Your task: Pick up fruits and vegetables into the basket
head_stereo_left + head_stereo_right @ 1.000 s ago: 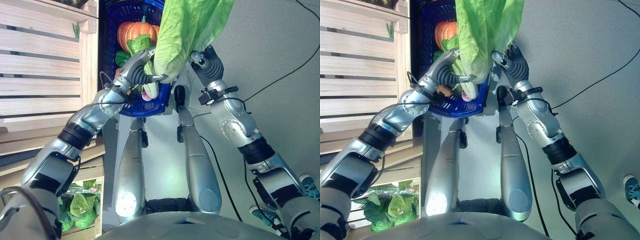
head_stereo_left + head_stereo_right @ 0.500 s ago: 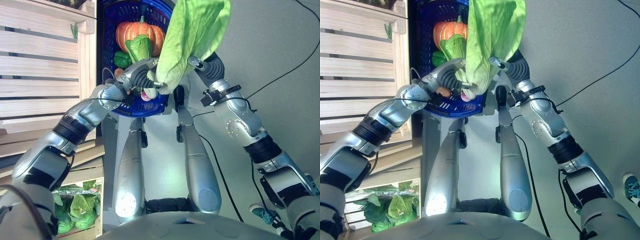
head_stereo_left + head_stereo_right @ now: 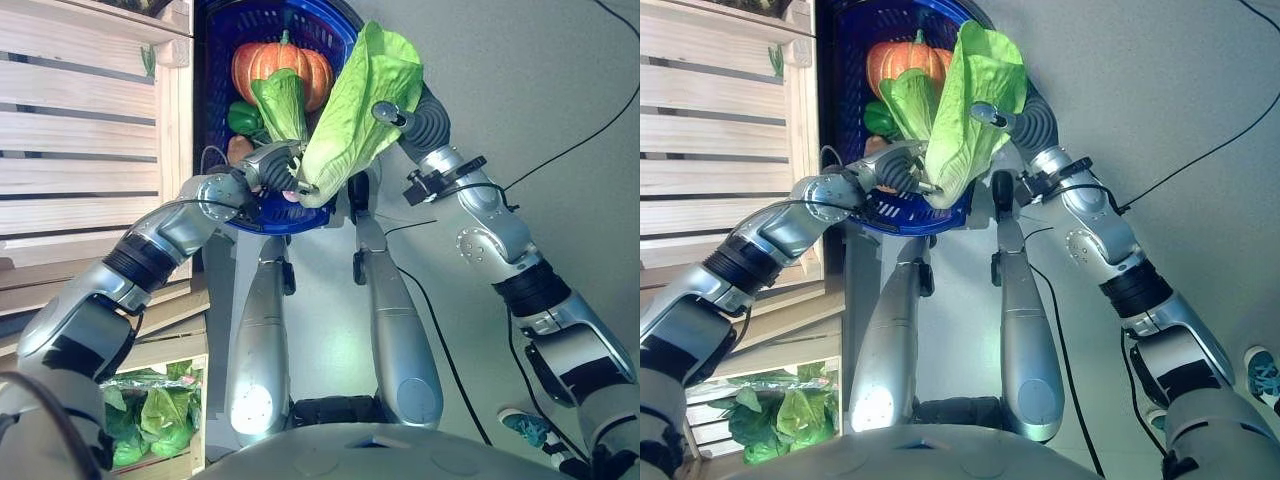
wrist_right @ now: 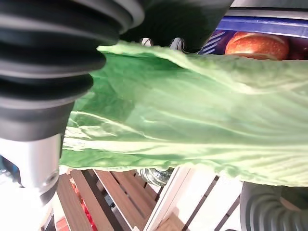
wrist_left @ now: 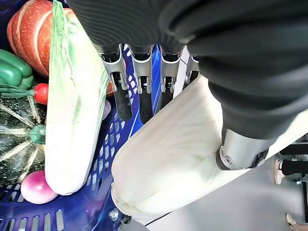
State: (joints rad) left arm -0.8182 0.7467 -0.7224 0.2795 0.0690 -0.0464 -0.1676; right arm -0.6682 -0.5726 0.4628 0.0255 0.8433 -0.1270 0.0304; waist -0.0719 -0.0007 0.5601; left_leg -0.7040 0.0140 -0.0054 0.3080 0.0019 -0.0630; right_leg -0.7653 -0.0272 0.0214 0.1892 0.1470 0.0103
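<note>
The left hand has hold of 1 big leafy cabbage (image 3: 355, 110) right at the near rim of the blue basket (image 3: 215, 70). The left hand (image 3: 272, 168) comes in from the side of the wooden crates (image 3: 90, 130) and grips the pale stem end, its fingers (image 5: 139, 91) reaching down one side of the white stalk and its thumb pressed on the other, so the stalk sits pinched between them just over the basket's edge. The right hand (image 3: 400, 112) is up at the leafy end, its thumb lying across the front of the green leaves; the fingers are tucked behind the leaf, but from its own wrist camera the leaf runs straight through the hand, which is still open around it. The cabbage lies tilted, stem low and toward me, crinkled top high and leaning over the basket. Inside the basket I can see an orange pumpkin (image 3: 280, 65) at the far end, a second, smaller cabbage (image 3: 281, 102) lying in front of it, a green pepper (image 3: 242, 118) beside that toward the crates, and, from the left wrist camera, a small red tomato (image 5: 42, 92), a striped dark green squash (image 5: 17, 139) and a pink onion (image 5: 36, 187) down by the near wall. Below the crates, in a lower box, more leafy greens (image 3: 150, 410) sit wrapped in clear film.
</note>
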